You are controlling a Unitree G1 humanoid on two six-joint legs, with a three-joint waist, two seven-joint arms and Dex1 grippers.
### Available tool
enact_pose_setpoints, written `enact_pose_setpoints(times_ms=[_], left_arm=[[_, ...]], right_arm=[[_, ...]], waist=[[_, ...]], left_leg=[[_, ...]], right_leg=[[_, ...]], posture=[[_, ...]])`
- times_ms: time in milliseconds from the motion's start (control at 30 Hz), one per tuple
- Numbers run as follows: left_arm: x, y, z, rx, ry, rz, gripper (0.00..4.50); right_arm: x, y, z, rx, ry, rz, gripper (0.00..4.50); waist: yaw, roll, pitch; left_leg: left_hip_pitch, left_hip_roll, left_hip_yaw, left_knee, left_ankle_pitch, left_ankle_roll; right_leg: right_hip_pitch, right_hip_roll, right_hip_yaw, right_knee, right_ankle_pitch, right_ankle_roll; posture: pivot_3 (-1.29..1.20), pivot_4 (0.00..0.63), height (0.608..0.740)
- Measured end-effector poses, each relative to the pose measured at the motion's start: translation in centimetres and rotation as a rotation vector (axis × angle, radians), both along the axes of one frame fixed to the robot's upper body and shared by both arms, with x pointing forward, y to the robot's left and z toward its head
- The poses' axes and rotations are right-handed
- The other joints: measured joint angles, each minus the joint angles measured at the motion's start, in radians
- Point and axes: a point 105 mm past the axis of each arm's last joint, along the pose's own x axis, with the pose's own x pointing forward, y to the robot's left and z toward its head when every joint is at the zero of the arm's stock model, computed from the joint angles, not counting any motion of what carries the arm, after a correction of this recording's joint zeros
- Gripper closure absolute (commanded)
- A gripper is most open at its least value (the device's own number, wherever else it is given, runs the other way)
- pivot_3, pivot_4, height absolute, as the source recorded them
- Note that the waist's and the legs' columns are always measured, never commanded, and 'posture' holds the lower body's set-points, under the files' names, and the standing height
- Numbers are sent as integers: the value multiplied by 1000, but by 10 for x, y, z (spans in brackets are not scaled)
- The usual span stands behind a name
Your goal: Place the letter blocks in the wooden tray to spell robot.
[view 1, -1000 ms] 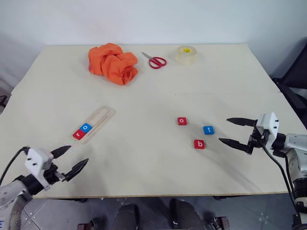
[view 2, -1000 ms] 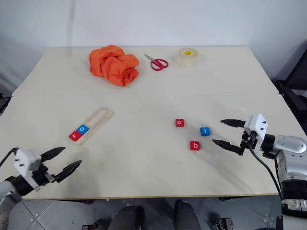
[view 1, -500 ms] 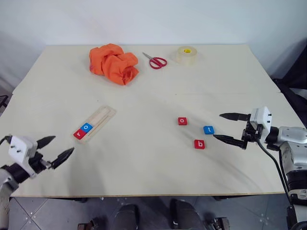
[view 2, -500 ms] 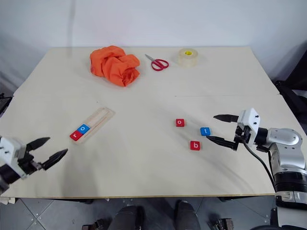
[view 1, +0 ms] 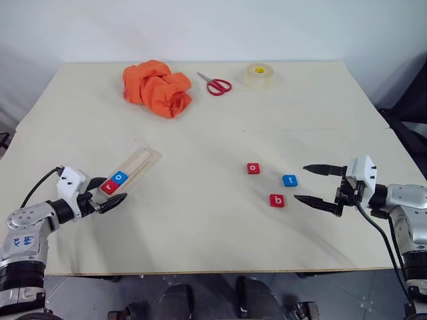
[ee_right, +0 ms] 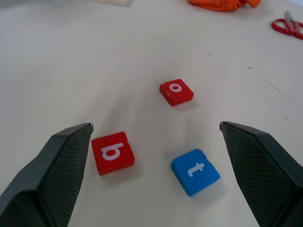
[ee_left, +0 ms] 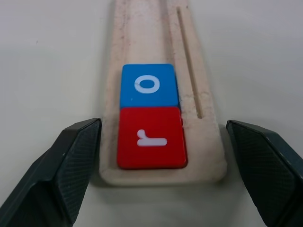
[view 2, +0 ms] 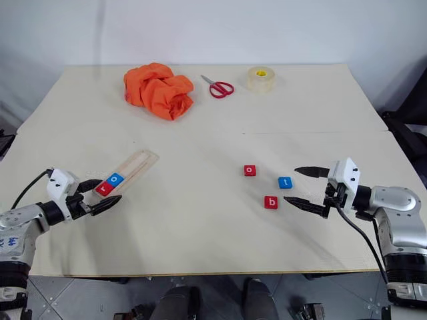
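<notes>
from the head views the near end of the wooden tray (view 1: 131,172) is partly covered by the left gripper (view 1: 105,193), and the letters on the two blocks in it are small but can be read there. the left wrist view shows it closer: a red r block (ee_left: 150,137) sits at the tray's near end with a blue o block (ee_left: 149,85) touching it on the far side, both lying flat in the groove; the rest of the pale strip runs bare toward the far right. the left gripper's black fingers (ee_left: 71,161) are spread wide, one on each side of the tray's near end, gripping nothing.

right of centre on the table (view 1: 220,120) lie three loose blocks: red o block (ee_right: 176,91), blue t block (ee_right: 195,171) and red b block (ee_right: 112,152), apart from each other. the right gripper (view 2: 308,188) is wide open and empty, just right of the t and b.

at the far edge are an orange cloth (view 1: 157,87), red scissors (view 1: 215,84) and a tape roll (view 1: 259,75).
</notes>
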Motion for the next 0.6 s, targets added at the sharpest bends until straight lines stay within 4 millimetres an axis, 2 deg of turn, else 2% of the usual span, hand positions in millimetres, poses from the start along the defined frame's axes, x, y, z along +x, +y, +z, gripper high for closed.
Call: enact_pose_setpoints(times_ms=[233,267,367,600], left_arm=[[8,-1,-3,-3,33,-3,0],[10,-1,-3,1,41,-2,390],[9,0,-4,1,45,3,1106],[8,-3,-3,15,28,-28,1106]], right_arm=[[-2,-3,4,4,-7,-22,13],[-1,-3,4,3,-9,-24,0],[-1,-2,5,4,-13,-30,0],[1,-2,7,6,-23,-40,0]], waist=[[2,0,0],[2,0,0],[0,1,0],[0,1,-1]], left_leg=[[1,0,-1,5,0,0],[2,0,-1,5,1,0],[4,0,-1,5,2,-1],[4,0,-1,5,3,-2]], right_leg=[[1,-1,0,4,0,0],[1,-1,0,5,0,0],[2,-1,1,7,0,0],[2,-1,1,8,0,0]], posture=[[0,150,740],[0,150,740],[0,150,740],[0,150,740]])
